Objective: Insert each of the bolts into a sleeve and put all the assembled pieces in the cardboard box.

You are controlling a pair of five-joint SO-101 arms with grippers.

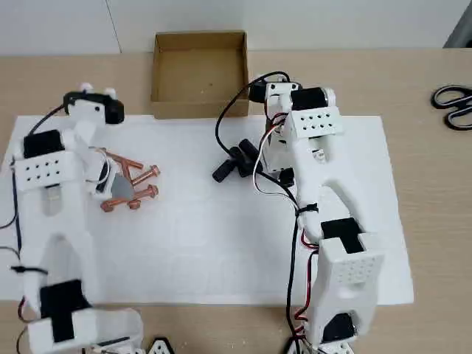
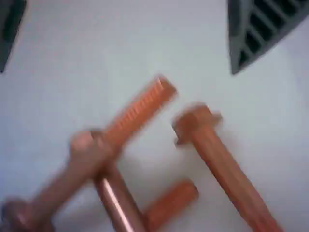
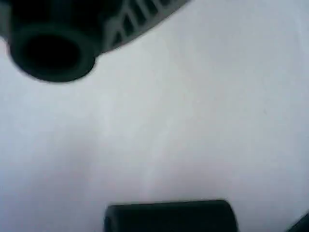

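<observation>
fingers [image 2: 260, 34] of the left gripper [image 2: 120, 53] are spread wide, and nothing is held. copper bolts [image 2: 140, 108] are piled in a small heap just beside it on the white sheet [image 1: 206, 243], some crossed over each other. the right gripper [image 1: 249, 156] is held low by the black sleeves [image 1: 227, 171], near the middle of the sheet. whether it is wide or closed cannot be told. the cardboard box [image 1: 199, 109] is set at the sheet's far edge. scissors [image 1: 453, 107] are laid well apart on the table [image 1: 428, 184].
</observation>
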